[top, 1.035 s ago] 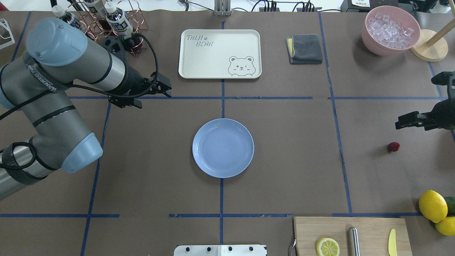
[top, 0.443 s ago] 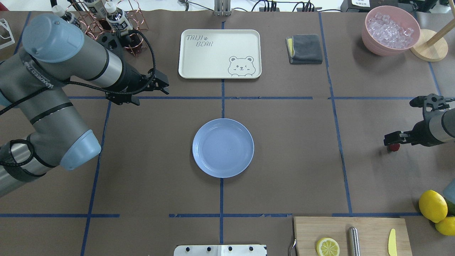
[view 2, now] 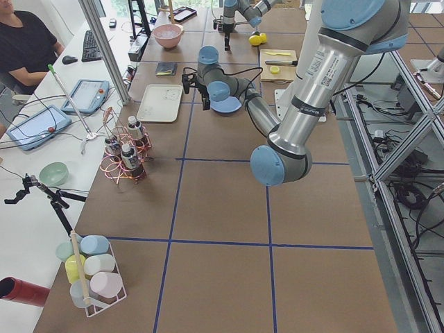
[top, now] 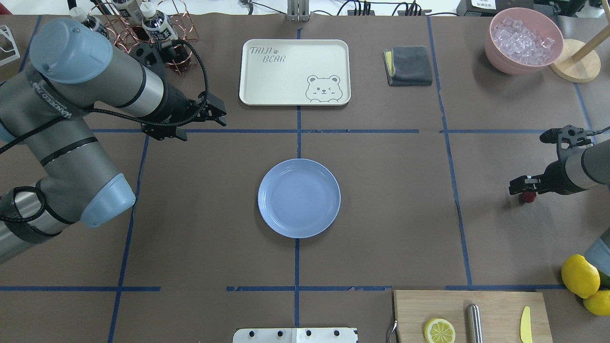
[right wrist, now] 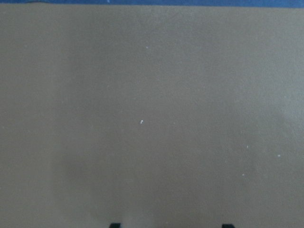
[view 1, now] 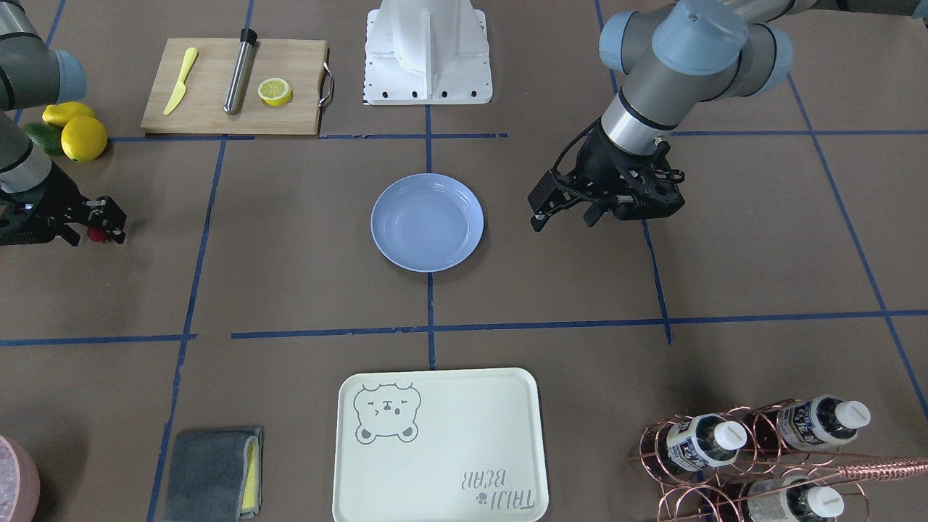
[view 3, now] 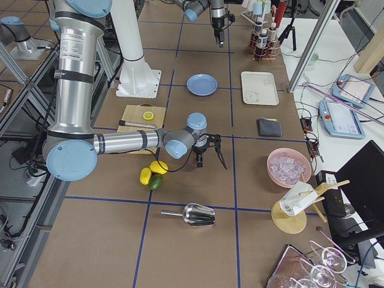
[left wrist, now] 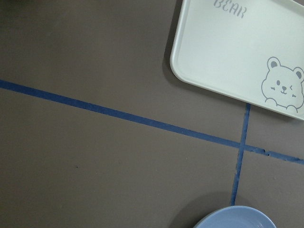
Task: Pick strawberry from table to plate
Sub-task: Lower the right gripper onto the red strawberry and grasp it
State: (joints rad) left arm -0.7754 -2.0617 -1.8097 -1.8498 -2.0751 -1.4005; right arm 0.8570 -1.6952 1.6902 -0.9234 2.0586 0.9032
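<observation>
The strawberry (top: 527, 197) (view 1: 94, 234) lies on the brown paper table (top: 381, 214) at the far right, partly covered by my right gripper (top: 519, 189) (view 1: 109, 226). That gripper is low over the berry and open. Its two fingertips (right wrist: 114, 225) show wide apart in the right wrist view, with only bare paper between them. The light-blue plate (top: 299, 198) (view 1: 427, 222) sits empty at the table's centre. My left gripper (top: 204, 128) (view 1: 562, 222) hovers open and empty to the left of and beyond the plate, and the plate's rim (left wrist: 235, 219) shows in the left wrist view.
A cream bear tray (top: 294, 71) and a grey cloth (top: 408, 65) lie beyond the plate. A pink bowl of ice (top: 524, 40) stands far right. Lemons (top: 580, 275) and a cutting board (top: 469, 314) with a lemon half, rod and knife are near right. A bottle rack (top: 143, 28) stands far left.
My right arm has swung in and come down, so its gripper now sits over the strawberry, which was in the open before. The left arm has barely moved.
</observation>
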